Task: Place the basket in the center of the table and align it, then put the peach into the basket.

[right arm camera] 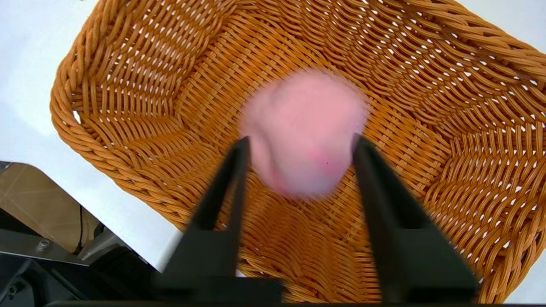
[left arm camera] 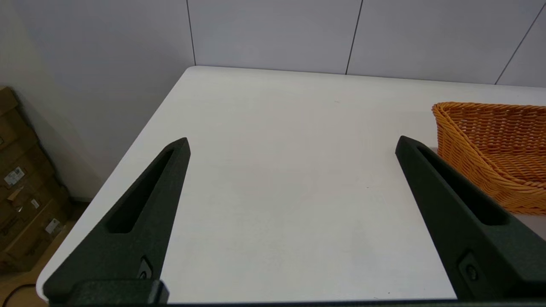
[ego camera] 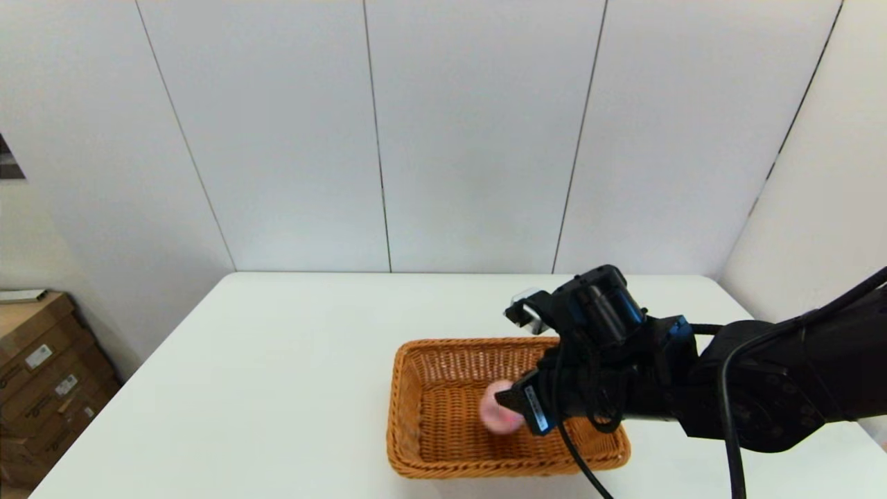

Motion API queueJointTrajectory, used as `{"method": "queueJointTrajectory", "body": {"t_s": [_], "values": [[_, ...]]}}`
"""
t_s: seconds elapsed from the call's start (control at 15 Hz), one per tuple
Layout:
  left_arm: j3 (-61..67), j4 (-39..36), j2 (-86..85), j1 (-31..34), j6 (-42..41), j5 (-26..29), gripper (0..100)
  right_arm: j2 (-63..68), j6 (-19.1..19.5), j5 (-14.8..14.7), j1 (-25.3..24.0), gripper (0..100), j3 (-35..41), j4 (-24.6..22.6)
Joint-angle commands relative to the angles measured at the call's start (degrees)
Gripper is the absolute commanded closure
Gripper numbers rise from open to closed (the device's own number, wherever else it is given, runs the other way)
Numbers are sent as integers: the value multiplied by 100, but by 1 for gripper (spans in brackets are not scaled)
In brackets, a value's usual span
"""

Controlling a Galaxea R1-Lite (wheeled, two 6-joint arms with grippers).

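The orange-brown wicker basket (ego camera: 416, 388) (left arm camera: 482, 140) (right arm camera: 140, 106) sits on the white table (ego camera: 277, 360) (left arm camera: 277, 192), near its front edge and right of the middle. My right gripper (ego camera: 511, 402) (right arm camera: 299, 141) hangs over the inside of the basket, fingers spread. The pale-pink peach (ego camera: 495, 410) (right arm camera: 305, 123) is blurred at the fingertips, just above the basket floor, while the weave around it looks sharp. My left gripper (left arm camera: 292, 143) is open and holds nothing, well above bare table to the left of the basket. It does not show in the head view.
Stacked cardboard boxes (ego camera: 41, 374) (left arm camera: 21, 192) stand on the floor beyond the table's left edge. White wall panels run behind the table's far edge. The right arm's black body covers the basket's right end in the head view.
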State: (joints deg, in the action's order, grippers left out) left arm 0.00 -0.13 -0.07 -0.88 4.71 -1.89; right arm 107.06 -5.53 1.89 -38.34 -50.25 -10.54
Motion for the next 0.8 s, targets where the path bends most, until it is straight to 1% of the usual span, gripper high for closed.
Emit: {"method": "queueJointTrajectory", "body": {"t_s": [0.07,0.13,0.27,0.33,0.6,0.67,0.8], "values": [[0,-4,-1,0,4,-4,0,-71,-264,-22,2,0,-64,-114],[0,-4,-1,0,4,-4,0,-97,-273,-48,11,0,-46,-141],[0,-4,-1,0,4,-4,0,-361,-282,-338,63,0,-2,-141],[0,-4,-1,0,4,-4,0,-739,-282,-470,116,0,68,-141],[0,-4,-1,0,4,-4,0,-2725,-220,-541,213,0,586,-132],[0,-4,-1,0,4,-4,0,-3288,-141,-541,230,0,780,-97],[0,-4,-1,0,4,-4,0,-4360,52,-541,582,0,1237,-27]]}}
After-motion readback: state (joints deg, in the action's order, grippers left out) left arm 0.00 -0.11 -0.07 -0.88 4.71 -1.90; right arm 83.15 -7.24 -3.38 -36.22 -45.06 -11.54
